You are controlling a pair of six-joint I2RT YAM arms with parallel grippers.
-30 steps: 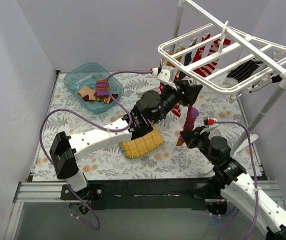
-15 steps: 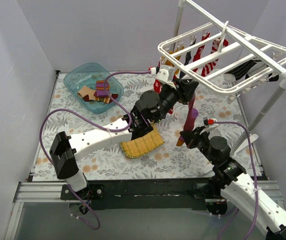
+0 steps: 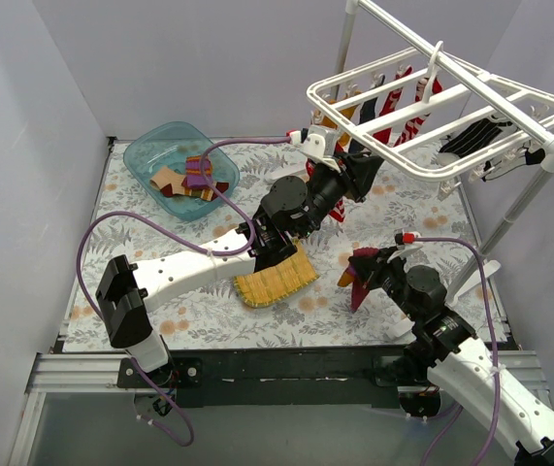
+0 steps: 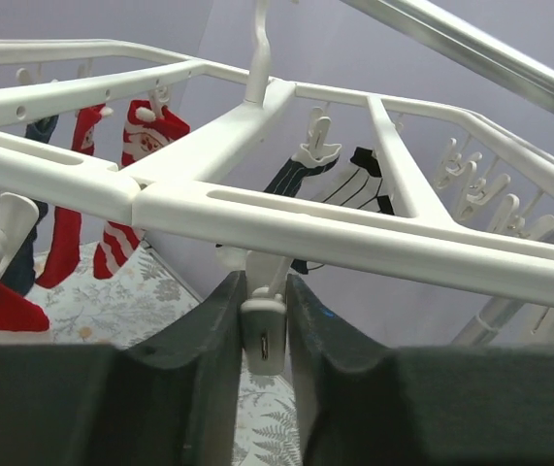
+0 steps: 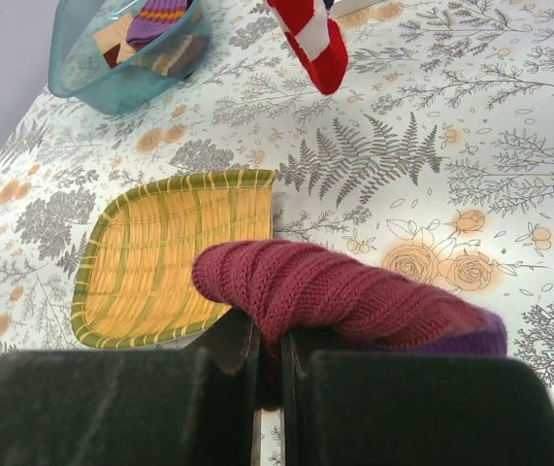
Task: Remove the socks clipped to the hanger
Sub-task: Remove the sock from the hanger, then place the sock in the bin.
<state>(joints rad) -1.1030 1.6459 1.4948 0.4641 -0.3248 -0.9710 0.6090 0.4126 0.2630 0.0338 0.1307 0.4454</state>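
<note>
Socks (image 4: 121, 248), soft and limp, dangle from the hanger (image 4: 257, 218) at two o'clock, best pinched high up; left gripper (image 4: 264, 291) nips a clip (image 4: 264, 345), right gripper (image 5: 269, 340) clamps a maroon sock (image 5: 335, 291).

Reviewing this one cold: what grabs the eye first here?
The white hanger, high on the right, with red striped socks dangling from it. Below it, the right hand pinches a maroon sock, while the left hand squeezes a clip under the hanger's bar.
</note>
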